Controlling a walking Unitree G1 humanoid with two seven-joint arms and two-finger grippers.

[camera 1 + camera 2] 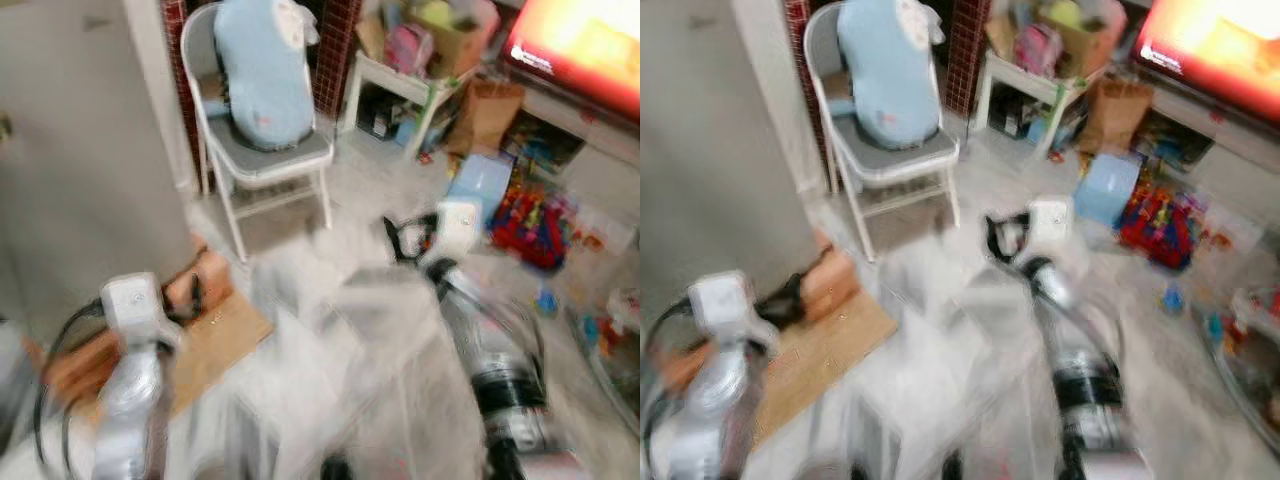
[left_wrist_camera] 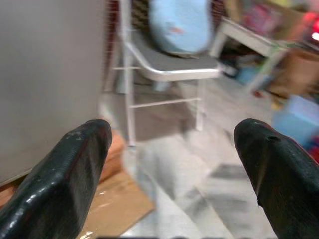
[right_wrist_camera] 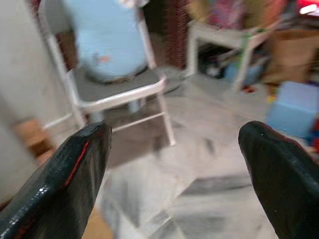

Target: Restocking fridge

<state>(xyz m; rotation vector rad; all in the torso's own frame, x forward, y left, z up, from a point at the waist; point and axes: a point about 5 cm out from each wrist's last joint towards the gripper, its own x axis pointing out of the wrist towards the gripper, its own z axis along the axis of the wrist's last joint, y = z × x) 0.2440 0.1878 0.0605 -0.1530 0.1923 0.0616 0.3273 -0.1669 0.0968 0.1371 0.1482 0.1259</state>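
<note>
Fridge [image 1: 80,150] fills the blurry upper left, looks heavy and rigid so I'd grab its door edge, with left gripper [image 2: 174,164] and right gripper [image 3: 174,164] both spread wide, empty.

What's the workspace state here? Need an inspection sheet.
Surface: pale marbled floor, blurred; flat cardboard sheet lying by the grey fridge side.
Job's things: nothing seen besides the fridge.
Clutter: blue box, colourful toys, brown paper bag.
Grippers: left pincer open and empty; right pincer open and empty.
Cables: black cable looping at left arm.
Surroundings: folding chair holding a light-blue cushion; small white table; lit screen.
</note>
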